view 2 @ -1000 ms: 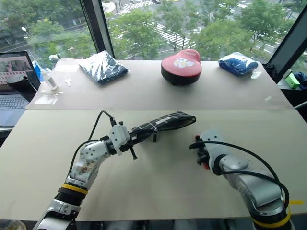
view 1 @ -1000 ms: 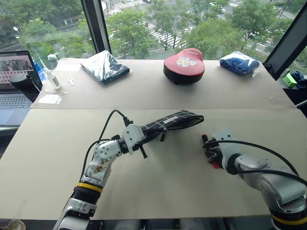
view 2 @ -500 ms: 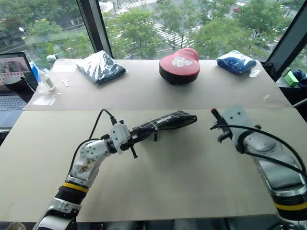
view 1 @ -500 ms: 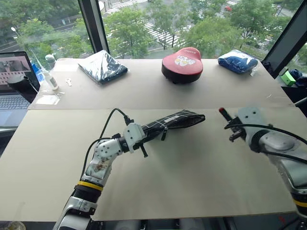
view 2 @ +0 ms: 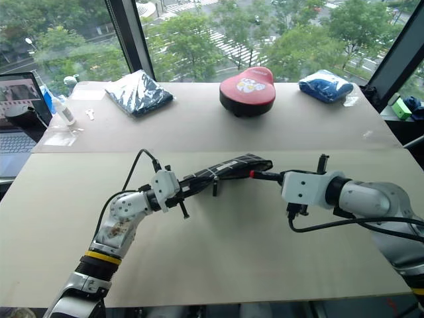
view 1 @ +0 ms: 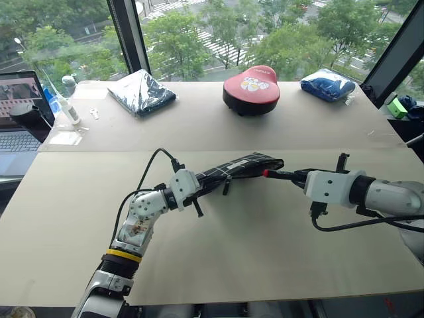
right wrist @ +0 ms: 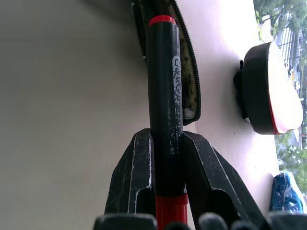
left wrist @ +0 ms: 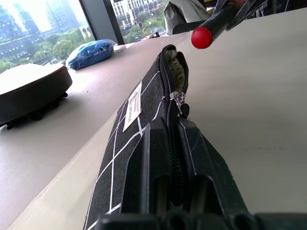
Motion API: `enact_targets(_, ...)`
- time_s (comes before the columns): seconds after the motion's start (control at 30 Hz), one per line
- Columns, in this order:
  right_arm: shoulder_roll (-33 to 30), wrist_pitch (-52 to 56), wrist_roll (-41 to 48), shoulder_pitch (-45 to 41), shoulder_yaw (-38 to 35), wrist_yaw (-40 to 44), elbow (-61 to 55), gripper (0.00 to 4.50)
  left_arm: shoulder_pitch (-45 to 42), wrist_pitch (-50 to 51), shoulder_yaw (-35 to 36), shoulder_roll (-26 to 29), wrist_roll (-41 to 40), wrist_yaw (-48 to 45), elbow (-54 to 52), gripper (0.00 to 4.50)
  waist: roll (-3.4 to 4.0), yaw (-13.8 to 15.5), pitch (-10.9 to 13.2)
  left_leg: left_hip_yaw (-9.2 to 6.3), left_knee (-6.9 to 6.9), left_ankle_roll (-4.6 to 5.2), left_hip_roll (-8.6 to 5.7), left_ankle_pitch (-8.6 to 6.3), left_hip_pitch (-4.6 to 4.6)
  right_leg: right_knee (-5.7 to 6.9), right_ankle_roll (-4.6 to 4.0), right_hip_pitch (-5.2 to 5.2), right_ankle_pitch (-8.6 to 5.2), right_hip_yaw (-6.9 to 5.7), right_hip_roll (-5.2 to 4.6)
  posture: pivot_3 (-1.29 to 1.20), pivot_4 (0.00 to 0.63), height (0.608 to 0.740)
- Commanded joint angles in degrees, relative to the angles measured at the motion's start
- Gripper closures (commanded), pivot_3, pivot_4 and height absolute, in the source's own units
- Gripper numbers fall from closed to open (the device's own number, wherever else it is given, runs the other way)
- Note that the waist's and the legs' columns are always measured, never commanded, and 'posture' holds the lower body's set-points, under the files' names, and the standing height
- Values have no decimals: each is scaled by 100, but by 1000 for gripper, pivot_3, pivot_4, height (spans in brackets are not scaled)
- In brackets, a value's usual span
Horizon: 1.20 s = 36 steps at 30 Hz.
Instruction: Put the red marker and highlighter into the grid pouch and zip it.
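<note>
Laptop (view 1: 18, 116) at far left, wrapped dark bundle (view 1: 142, 91), red-topped case (view 1: 252, 89) and blue bag (view 1: 330, 85) along the window side, beige table (view 1: 252, 252), left gripper (view 1: 202, 187) clamped on grid pouch (view 1: 242, 167), held off the table, right gripper (view 1: 298, 177) pinching red marker (view 1: 278, 175), red tip at pouch's open mouth.

place: office | cues: laptop (view 1: 16, 112); tables (view 1: 278, 225) by high-rise window (view 1: 199, 33)
</note>
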Motion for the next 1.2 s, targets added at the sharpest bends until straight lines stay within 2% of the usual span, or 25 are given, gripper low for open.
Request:
enact_targets(0.03, 204, -290, -320, -400, 75, -57, 193, 4040, -50, 5, 32, 23, -84, -5, -248, 4500, 0, -3, 0, 1, 0, 0, 0, 0, 0, 0, 0, -2, 0, 1, 0, 0, 150, 740)
enact_targets(0.3, 801, -839, -904, -1233, 662, 96, 800, 4040, -90, 29, -1, -14, -81, -6, -260, 4500, 0, -2, 0, 0, -1, -1, -1, 0, -1, 0, -1, -3, 0, 0, 0, 0, 150, 740)
enact_targets(0.53, 1361, -1742, -1475, -1931, 1278, 117, 1346, 4040, -167, 10, 5, -22, -75, -23, -178, 4500, 1, -19, 0, 1, -2, -5, -2, 3, -2, 2, -1, -8, 1, 0, 1, 0, 150, 740)
enact_targets(0.83, 2177, -2920, -1895, -2483, 1716, -215, 2260, 4040, -255, -20, 44, -14, -88, -43, -99, 4500, 1, -26, 0, 2, -2, -10, -6, 6, -3, 3, -2, -9, 1, -1, 3, 0, 150, 740)
enact_targets(0.9, 2317, -2745, -1620, -2479, 1651, -29, 2307, 3020, -241, -21, 67, -1, -88, -28, -131, 4500, 1, -25, 0, 2, -4, -12, -6, 7, -3, 4, -2, -11, 1, -1, 3, 0, 150, 740)
enact_targets(0.93, 2353, -2602, -1540, -2476, 1578, 7, 2301, 2825, -222, -19, 80, 13, -93, -25, -155, 4500, 1, -25, 0, 1, -4, -12, -6, 7, -3, 4, -2, -11, 1, -1, 3, 0, 150, 740)
enact_targets(1.0, 2361, -2314, -1573, -2501, 1411, -18, 2355, 2039, -189, -21, 97, 36, -98, -25, -180, 4500, 1, -22, 0, 1, -5, -13, -6, 8, -3, 3, -2, -11, 1, -1, 4, 0, 150, 740)
enact_targets(1.07, 2310, -2341, -1546, -2549, 1234, -159, 2445, 1457, -181, -24, 101, 46, -95, -22, -176, 4500, 1, -17, 0, 0, -4, -13, -6, 8, -3, 3, -3, -10, 2, -1, 3, 0, 150, 740)
enact_targets(1.2, 2118, -2555, -1255, -2561, 761, -398, 2628, 1457, -187, -23, 94, 51, -88, -10, -170, 4500, 2, -19, 1, 0, -5, -13, -7, 7, -3, 3, -3, -12, 2, 0, 3, 0, 150, 740)
